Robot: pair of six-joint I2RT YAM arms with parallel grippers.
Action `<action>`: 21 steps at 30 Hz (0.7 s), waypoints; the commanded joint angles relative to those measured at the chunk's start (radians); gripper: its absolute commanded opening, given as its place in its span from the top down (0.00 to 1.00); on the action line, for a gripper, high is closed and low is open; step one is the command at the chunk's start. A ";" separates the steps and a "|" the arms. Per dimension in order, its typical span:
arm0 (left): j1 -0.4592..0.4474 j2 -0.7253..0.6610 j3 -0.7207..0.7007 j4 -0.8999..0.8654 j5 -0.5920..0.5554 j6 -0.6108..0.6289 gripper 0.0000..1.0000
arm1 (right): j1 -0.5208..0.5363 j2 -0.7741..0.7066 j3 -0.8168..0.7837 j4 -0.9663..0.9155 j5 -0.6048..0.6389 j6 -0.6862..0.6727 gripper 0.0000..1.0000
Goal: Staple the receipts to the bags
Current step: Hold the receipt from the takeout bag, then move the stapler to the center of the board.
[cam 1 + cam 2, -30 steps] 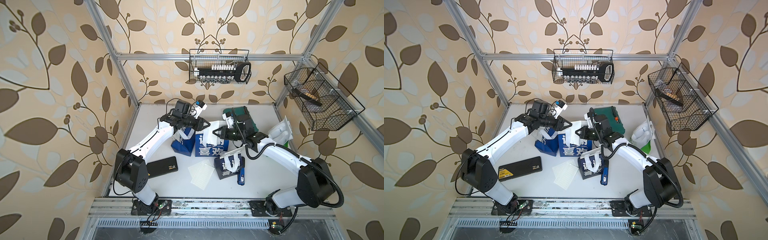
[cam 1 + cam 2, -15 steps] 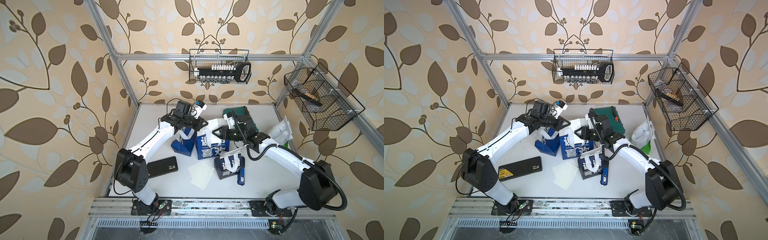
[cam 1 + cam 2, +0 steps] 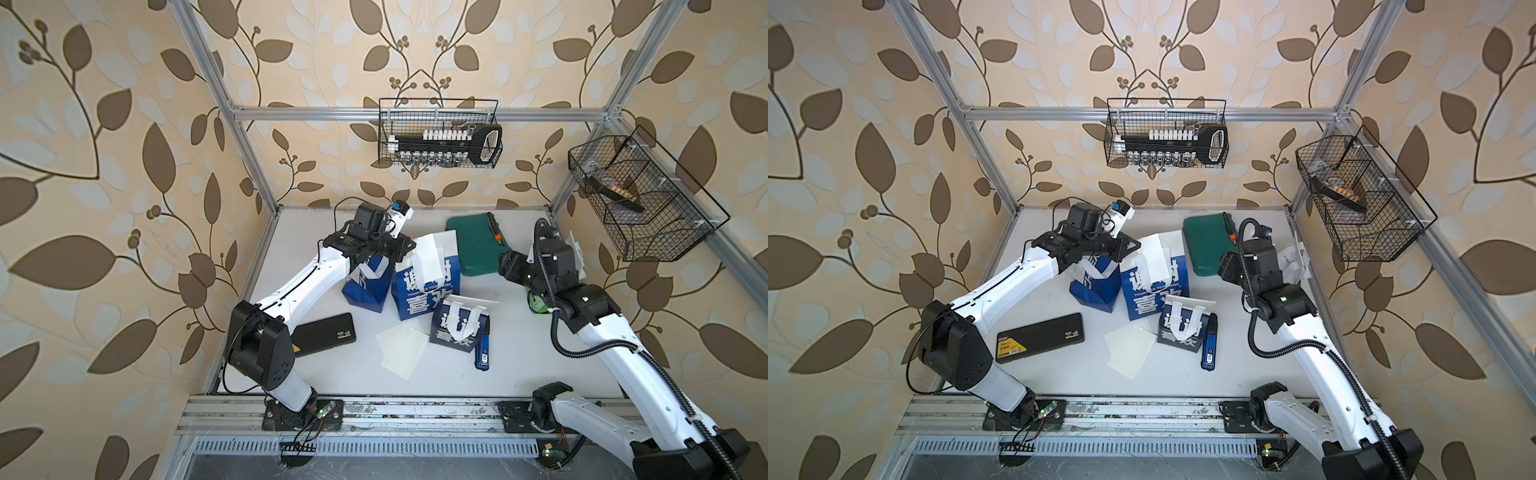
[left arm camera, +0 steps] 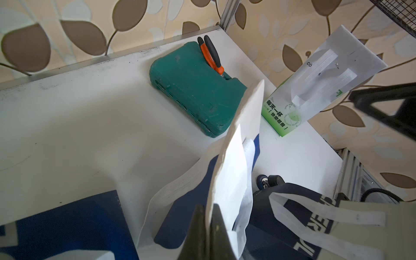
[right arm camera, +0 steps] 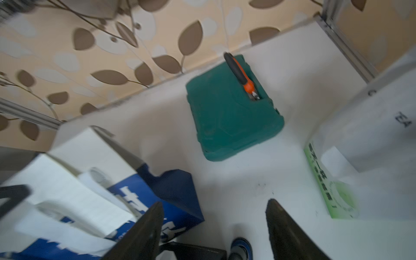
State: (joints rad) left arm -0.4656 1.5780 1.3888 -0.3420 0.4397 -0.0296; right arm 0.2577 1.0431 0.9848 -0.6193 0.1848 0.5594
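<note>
A larger blue-and-white bag stands mid-table with a receipt lying against its white upper front. My left gripper is shut on the receipt and the bag's top edge. Behind my left arm stands a second blue bag. A small navy bag lies in front, and a white-and-green bag stands at the right. Loose receipts lie flat on the table. My right gripper is open, off to the right of the held bag, holding nothing.
A blue stapler lies beside the navy bag. A green plastic case with orange-handled pliers sits at the back. A black case lies at front left. Wire baskets hang on the back and right walls.
My left gripper has shut on the receipt and bag top. My right gripper has opened and drawn back to the right, away from the bag.
</note>
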 commanded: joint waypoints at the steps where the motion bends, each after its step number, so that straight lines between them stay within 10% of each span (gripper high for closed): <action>1: -0.007 -0.054 -0.003 0.051 -0.045 -0.013 1.00 | -0.022 0.104 -0.089 -0.208 -0.192 -0.028 0.30; 21: -0.008 -0.054 -0.017 0.118 -0.061 -0.001 1.00 | 0.118 0.406 -0.131 -0.339 -0.352 -0.172 0.29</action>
State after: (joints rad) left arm -0.4721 1.5646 1.3689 -0.2928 0.3920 -0.0315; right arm 0.3180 1.4059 0.8516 -0.9020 -0.1520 0.4057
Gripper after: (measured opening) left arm 0.058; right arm 0.709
